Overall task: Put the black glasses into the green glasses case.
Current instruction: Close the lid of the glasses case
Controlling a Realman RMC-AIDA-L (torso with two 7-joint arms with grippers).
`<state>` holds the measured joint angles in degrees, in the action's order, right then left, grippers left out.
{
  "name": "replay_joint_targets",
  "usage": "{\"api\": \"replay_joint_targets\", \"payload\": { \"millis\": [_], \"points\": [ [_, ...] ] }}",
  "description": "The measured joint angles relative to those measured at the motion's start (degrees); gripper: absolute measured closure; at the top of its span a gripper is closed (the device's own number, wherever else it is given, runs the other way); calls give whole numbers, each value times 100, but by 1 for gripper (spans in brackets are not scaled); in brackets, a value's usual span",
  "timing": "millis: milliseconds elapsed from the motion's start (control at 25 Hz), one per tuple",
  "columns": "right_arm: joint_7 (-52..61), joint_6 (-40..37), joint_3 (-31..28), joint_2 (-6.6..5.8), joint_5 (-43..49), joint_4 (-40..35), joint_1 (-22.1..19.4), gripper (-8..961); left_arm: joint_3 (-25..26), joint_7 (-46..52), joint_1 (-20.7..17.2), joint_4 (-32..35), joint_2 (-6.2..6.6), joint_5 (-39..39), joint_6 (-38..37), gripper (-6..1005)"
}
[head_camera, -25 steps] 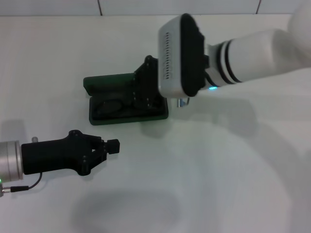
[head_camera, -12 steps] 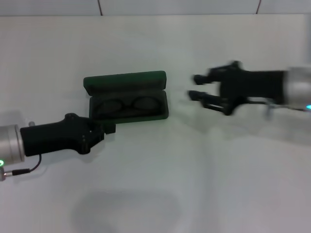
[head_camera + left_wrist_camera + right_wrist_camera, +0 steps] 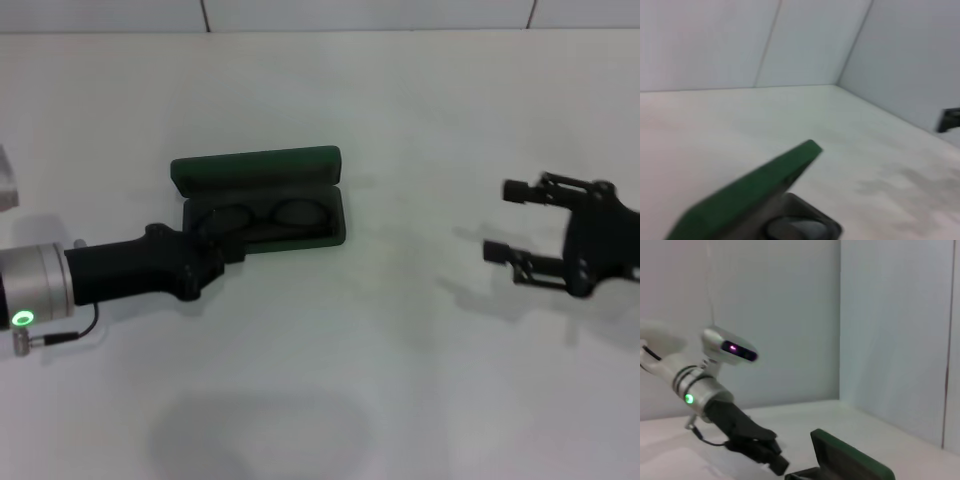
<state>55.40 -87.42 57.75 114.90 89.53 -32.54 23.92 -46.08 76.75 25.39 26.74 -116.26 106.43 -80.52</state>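
The green glasses case (image 3: pixel 258 167) lies open on the white table, lid raised at the far side. The black glasses (image 3: pixel 266 217) rest inside its lower half, lenses side by side. My left gripper (image 3: pixel 234 251) reaches in from the left, shut, with its tip at the case's front left edge. My right gripper (image 3: pixel 505 220) hovers open and empty well to the right of the case. The left wrist view shows the green lid (image 3: pixel 755 187) close up, with one lens (image 3: pixel 790 227) beneath it. In the right wrist view the left gripper (image 3: pixel 771 458) sits beside the case (image 3: pixel 850 460).
A pale object (image 3: pixel 6 182) shows at the table's far left edge. A tiled wall (image 3: pixel 300 12) runs along the back. Bare white tabletop (image 3: pixel 420 230) lies between the case and the right gripper.
The right arm has pulled away from over the case to the far right, uncovering the glasses inside. The left gripper has moved forward and down to the case's front left edge.
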Motion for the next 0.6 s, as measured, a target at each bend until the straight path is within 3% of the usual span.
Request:
{"api": "replay_joint_targets", "payload": {
  "millis": [160,360,600],
  "points": [
    [-423,-182,-163,28,7,182,-183,266,11,6,16,37,-37,-135,327,971],
    [-452,-202,-170,40,9,274,-256,201,84,2,50,40,-40,-249,885,971],
    [-458,-229,-169,41,9,283,-311,201,91,-37,161,30,-60,-329,1485,970]
  ]
}}
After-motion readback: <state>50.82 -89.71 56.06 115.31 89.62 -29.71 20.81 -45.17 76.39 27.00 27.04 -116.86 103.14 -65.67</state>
